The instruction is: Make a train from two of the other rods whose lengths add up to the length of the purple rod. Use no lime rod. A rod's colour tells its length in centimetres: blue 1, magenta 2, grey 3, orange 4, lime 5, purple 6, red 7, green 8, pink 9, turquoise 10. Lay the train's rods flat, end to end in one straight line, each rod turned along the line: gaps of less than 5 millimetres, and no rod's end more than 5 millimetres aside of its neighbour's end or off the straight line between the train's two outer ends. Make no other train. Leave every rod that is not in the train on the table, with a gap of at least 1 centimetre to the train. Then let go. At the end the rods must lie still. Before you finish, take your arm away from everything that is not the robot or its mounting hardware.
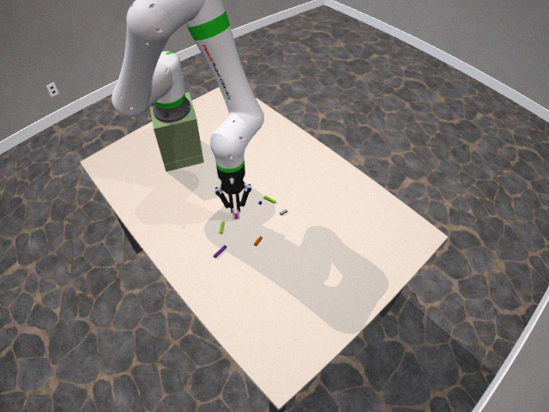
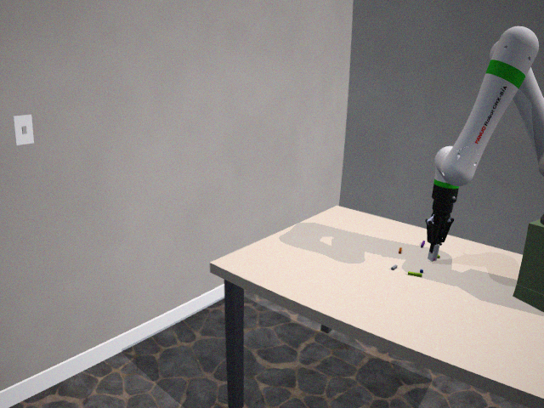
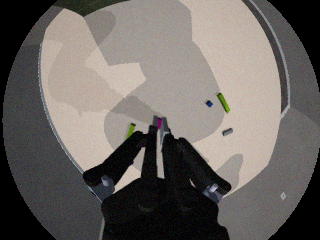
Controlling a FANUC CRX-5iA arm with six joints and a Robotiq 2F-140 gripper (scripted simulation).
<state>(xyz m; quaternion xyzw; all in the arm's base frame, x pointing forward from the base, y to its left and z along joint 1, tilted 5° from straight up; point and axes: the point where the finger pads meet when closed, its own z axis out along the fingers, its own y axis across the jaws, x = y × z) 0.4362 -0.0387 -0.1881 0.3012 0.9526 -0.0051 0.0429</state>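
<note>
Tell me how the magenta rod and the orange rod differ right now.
The magenta rod is clamped in the pincer; the orange rod lies free on the table. The magenta rod is held level between the closed fingers; the orange rod lies flat. The magenta rod looks shorter than the orange one. Both are plain straight rods of one colour.

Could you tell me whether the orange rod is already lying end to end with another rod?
No, in the top view the orange rod lies alone on the table, apart from every other rod.
</note>
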